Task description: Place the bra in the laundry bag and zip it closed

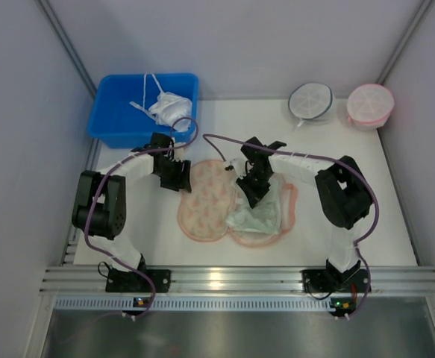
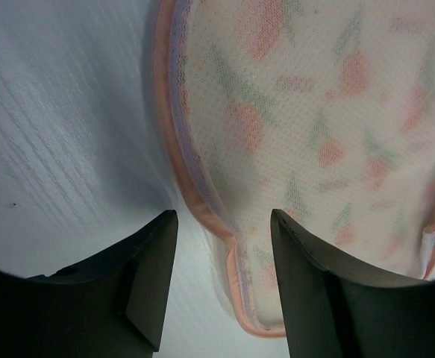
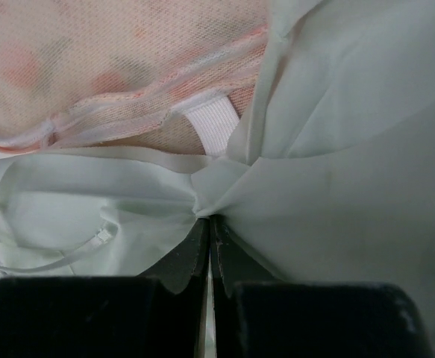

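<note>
The peach floral laundry bag (image 1: 206, 205) lies open flat on the table. The pale mint green bra (image 1: 256, 214) lies over its right half. My right gripper (image 1: 251, 188) is shut on the bra's fabric; the right wrist view shows the bra (image 3: 336, 127) pinched at the closed tips (image 3: 210, 218), with the bag's mesh (image 3: 90, 67) behind. My left gripper (image 1: 174, 177) is open at the bag's left edge. In the left wrist view the pink zipper rim (image 2: 236, 257) of the bag (image 2: 314, 112) lies between the open fingers (image 2: 221, 224).
A blue bin (image 1: 144, 108) with a bright white bra (image 1: 169, 109) stands at the back left. A round white mesh pouch (image 1: 310, 101) and a round pink mesh pouch (image 1: 370, 104) sit at the back right. Grey walls enclose the table.
</note>
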